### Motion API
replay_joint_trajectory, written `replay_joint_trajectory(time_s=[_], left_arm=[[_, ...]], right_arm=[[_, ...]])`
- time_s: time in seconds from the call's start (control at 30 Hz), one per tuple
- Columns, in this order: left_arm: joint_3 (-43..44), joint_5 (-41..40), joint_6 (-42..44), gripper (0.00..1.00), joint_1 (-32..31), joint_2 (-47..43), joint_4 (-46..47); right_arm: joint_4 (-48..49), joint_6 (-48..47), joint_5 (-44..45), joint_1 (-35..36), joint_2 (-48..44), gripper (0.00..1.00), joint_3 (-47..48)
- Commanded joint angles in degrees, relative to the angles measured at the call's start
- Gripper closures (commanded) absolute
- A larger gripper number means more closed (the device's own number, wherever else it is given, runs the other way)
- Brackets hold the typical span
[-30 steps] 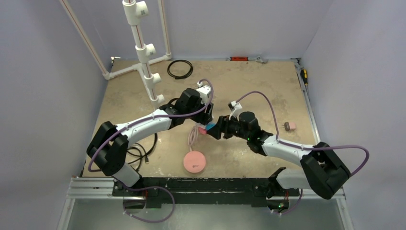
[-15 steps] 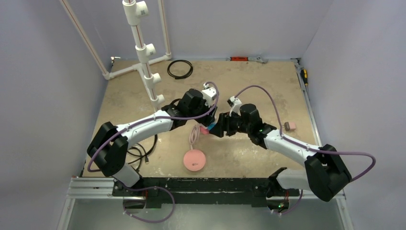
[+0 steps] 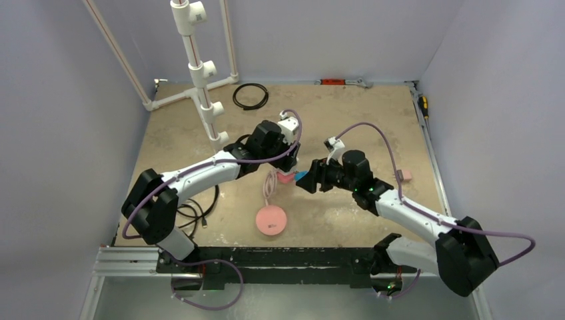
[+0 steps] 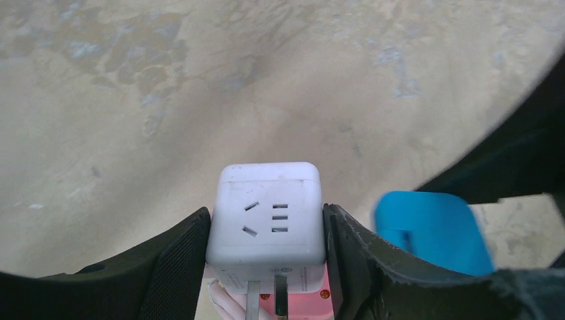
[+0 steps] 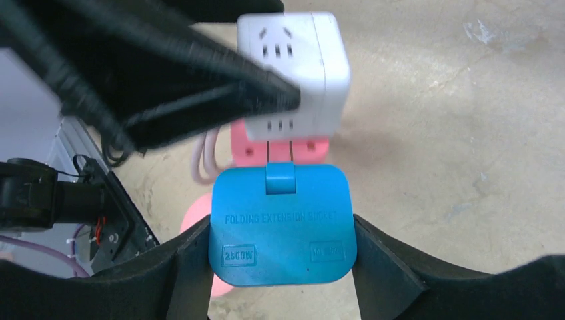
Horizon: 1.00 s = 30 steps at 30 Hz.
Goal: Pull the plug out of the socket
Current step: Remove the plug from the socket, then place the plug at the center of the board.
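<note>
The right hand point(image 5: 281, 261), jaws partly open, grips the flat blue plastic plug point(image 5: 280, 223) by its edges; the plug seems just free. Beyond it, the left hand point(image 4: 266, 227) clamps the small white cube socket point(image 5: 293, 63) above the sandy worktop point(image 5: 466, 133). A skewed pull may twist the cube loose.

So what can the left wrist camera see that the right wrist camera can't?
Both wrist views show the left gripper squeezing both sides of the white socket. Both show the right gripper holding the blue plug, but only the right wrist view shows the words printed on it and the round pink disc. Both show the white socket, the blue plug and the sandy table.
</note>
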Motion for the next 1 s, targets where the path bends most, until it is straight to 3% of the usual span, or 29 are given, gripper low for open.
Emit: replay_joint_trajectory(time_s=[0.0,0.4,0.6,0.67,0.8,0.97], left_arm=[[2.2,-7.6,-0.8,1.00,3.2,0.7,-1.1],[1.3,-7.2,-1.0,1.00,3.4,-1.4,0.0],[-2.8,-6.5,-1.3,1.00,3.4,-9.0,5.6],[-3.6,-7.7,-1.2,1.00,3.3,-10.5,6.5],[-3.6,-8.0,-1.5,1.00,3.3,-10.3,6.4],[-3.4,-6.4,-2.2,1.00,3.4,-10.3,6.6]], right_arm=[[3.0,1.9,2.5,0.8,-4.6,1.00,-2.9],[-1.4,3.2,6.1,1.1,-8.4,1.00,-2.8],[-9.8,7.4,22.7,0.3,-9.0,1.00,0.9],[-11.8,7.6,26.8,-3.5,-8.7,1.00,1.9],[-12.0,7.7,26.6,-15.7,-10.0,1.00,1.4],[-13.4,6.8,36.5,-25.0,-7.6,1.00,2.9]])
